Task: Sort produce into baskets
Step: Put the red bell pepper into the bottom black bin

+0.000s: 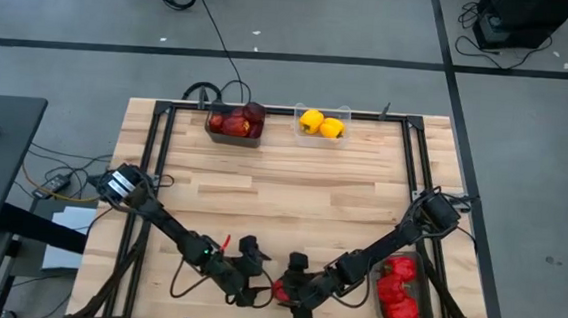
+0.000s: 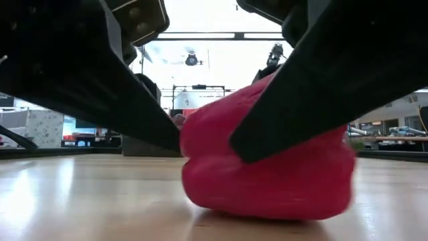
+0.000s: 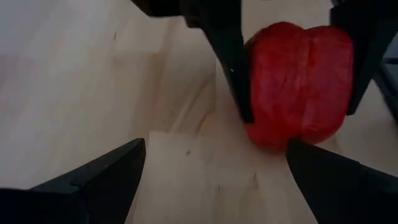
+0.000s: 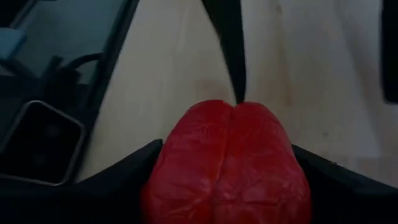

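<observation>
One red bell pepper (image 2: 267, 167) sits on the wooden table (image 1: 282, 189), at the near edge, about the middle. The right gripper (image 4: 227, 186) holds it: its two dark fingers are pressed against both sides of the pepper, which fills the gap between them. The left gripper (image 3: 214, 168) is just beside the pepper on its left, with fingers spread wide and nothing between them; one finger tip is close to the pepper.

At the near right corner, the grey mesh-like basket (image 1: 382, 304) contains several red peppers (image 1: 398, 287). At the far side, the dark grey basket (image 1: 233, 135) holds the maroon fruits (image 1: 236, 122), and just right of it the clear basket (image 1: 299, 132) holds two yellow peppers (image 1: 321, 123).
</observation>
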Tool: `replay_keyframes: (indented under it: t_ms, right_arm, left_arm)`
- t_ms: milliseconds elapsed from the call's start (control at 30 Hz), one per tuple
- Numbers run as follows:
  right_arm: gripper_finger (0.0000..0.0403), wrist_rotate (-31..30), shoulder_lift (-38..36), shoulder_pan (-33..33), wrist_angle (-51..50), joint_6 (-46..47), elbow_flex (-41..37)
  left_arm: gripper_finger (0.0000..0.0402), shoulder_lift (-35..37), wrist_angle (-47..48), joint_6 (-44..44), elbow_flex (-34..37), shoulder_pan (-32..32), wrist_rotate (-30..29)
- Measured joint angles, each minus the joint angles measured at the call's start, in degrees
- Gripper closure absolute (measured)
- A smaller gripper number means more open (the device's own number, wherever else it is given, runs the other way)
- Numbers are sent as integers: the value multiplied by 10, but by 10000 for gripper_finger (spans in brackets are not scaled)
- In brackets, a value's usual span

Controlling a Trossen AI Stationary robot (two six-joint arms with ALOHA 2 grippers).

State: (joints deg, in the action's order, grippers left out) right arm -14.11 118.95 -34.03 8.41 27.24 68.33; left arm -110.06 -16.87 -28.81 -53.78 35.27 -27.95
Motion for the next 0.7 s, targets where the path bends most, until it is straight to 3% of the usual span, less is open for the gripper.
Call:
replay_keyframes:
  t_ms: [67, 233, 500, 700]
  right_arm:
    - [127, 18, -1, 0, -15, 19, 5]
    - [132, 42, -9, -1, -129, 49, 41]
    - [132, 29, -84, -18, -452, 83, 128]
    - [132, 15, -152, -70, -675, 231, 142]
  left_arm:
    - [9, 3, 0, 1, 0, 0, 0]
    - [9, 16, 3, 4, 0, 0, 2]
    - [9, 55, 57, 16, 0, -1, -2]
    - [9, 57, 67, 16, 0, -4, -11]
